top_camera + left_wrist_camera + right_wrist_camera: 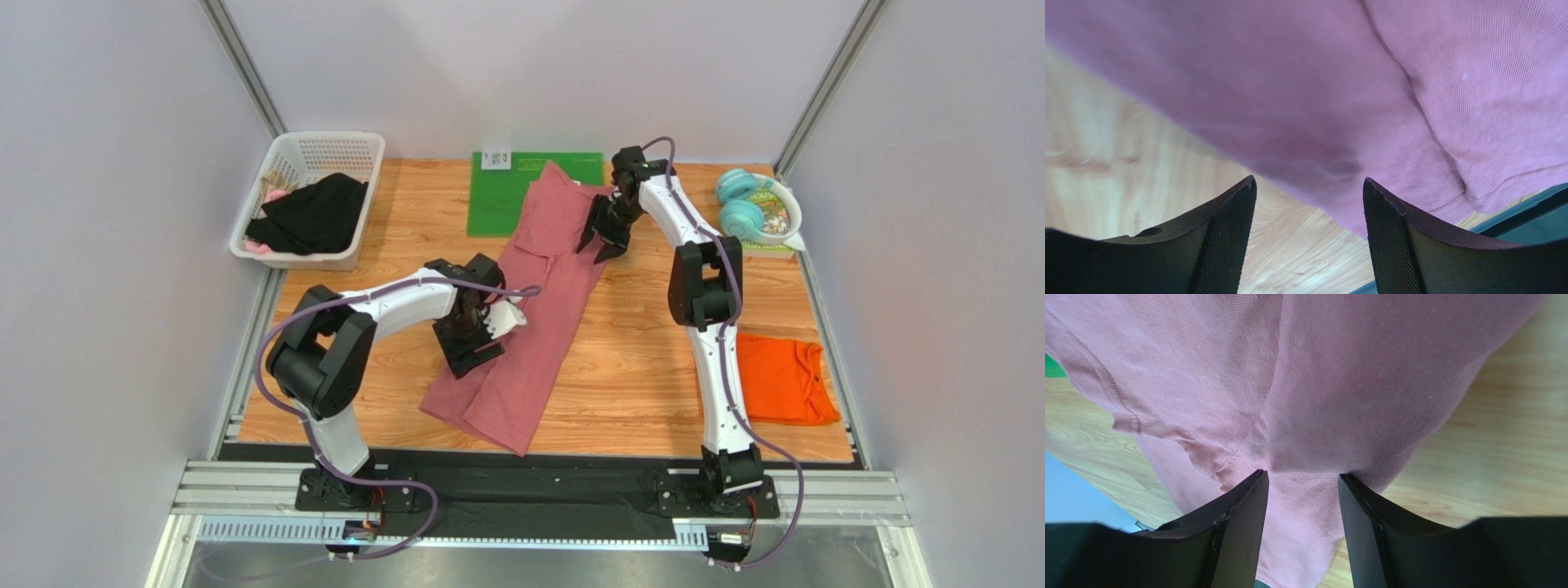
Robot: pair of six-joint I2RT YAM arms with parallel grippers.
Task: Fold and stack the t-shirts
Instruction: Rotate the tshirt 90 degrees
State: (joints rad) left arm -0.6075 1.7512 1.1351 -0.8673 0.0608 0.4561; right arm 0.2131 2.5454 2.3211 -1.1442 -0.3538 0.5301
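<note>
On the wooden table [638, 368]: two shirts lie flat on the boards, well apart.
Pink t-shirt [552, 282]: folded into a long strip that lies slantwise across the middle. Its far end overlaps the green mat and its near end reaches the table's near edge, a corner just over it.
Basket [321, 145]: white, at the far left corner, holding dark cloth [313, 214].
Green mat [503, 202]: flat at the far edge, partly under the pink cloth.
Orange t-shirt [779, 377]: folded, on the near right side beside the right arm, clear of both grippers.
Left gripper [1309, 184]: low at the strip's left edge, jaws wide. The cloth's edge crosses the gap over bare wood, and nothing is held.
Right gripper [1303, 474]: over the strip's right edge toward its far end, jaws parted. Pink cloth shows in the gap, not pinched.
</note>
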